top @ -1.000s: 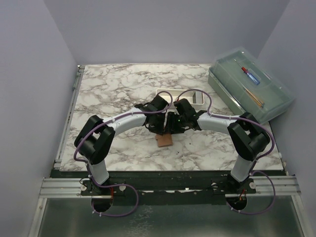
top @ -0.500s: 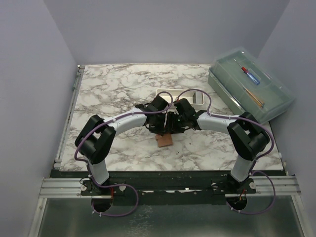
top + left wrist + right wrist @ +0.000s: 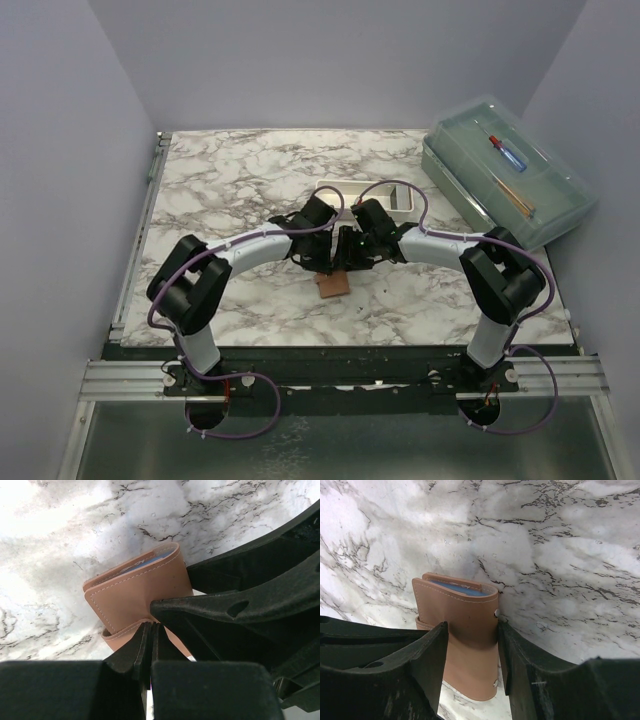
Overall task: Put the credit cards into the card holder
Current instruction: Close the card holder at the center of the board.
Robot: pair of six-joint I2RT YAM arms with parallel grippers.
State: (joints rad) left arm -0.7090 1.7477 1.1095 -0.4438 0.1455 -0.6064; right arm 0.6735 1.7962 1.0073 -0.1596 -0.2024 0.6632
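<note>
The card holder (image 3: 332, 285), a tan folded wallet, lies on the marble table just in front of both wrists. My right gripper (image 3: 472, 625) is on it, one finger over its front face, the other against its folded edge, by the snap dot (image 3: 496, 613). My left gripper (image 3: 151, 625) is shut, its tips touching the card holder's (image 3: 135, 595) lower flap, with nothing between them. A thin blue strip (image 3: 460, 588) shows inside the fold; I cannot tell whether it is one of the credit cards or the lining. No loose card is in view.
A white tray (image 3: 405, 205) sits just behind the wrists, partly hidden by them. A large clear lidded box (image 3: 505, 170) holding a pen stands at the back right. Purple walls close in the table on three sides.
The left arm has shifted slightly, its elbow moving a little left. The card holder and the right arm stay where they were.
</note>
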